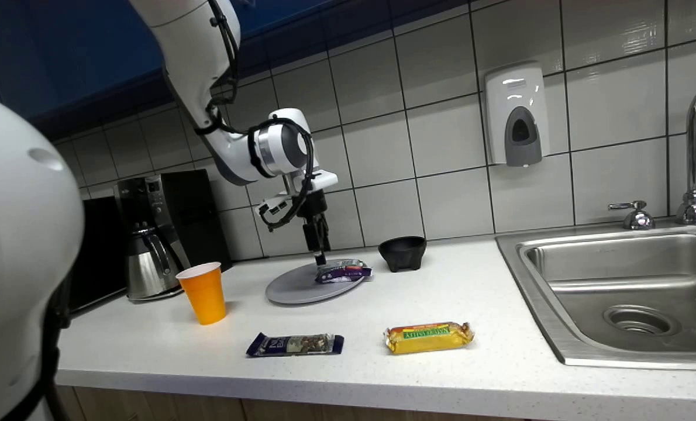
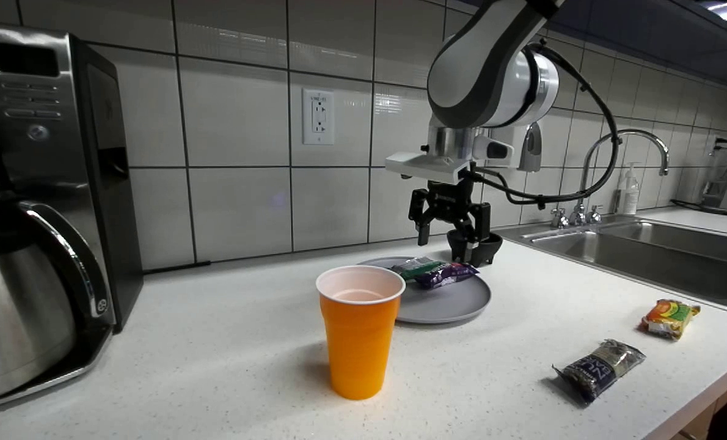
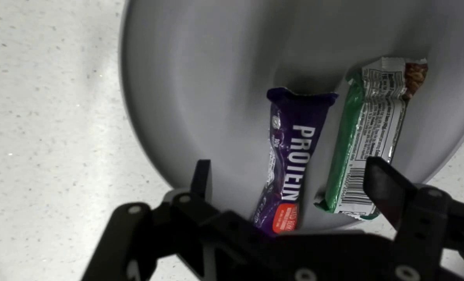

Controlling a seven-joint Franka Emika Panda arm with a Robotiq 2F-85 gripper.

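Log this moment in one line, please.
Black two-fingered pincer: open, empty | Below: round grey plate | On plate: long purple-wrapped protein bar, green-and-white wrapped bar

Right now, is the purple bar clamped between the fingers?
No, the fingers stand wide apart, touching neither side of the purple bar on the gray plate.

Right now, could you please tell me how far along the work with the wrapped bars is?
Partly done, it seems: the purple bar and the green-and-white bar lie on the gray plate. In hand: nothing is gripped; the gripper stands open above the plate. Probably left: the yellow bar and the dark blue bar, both lying on the counter off the plate.
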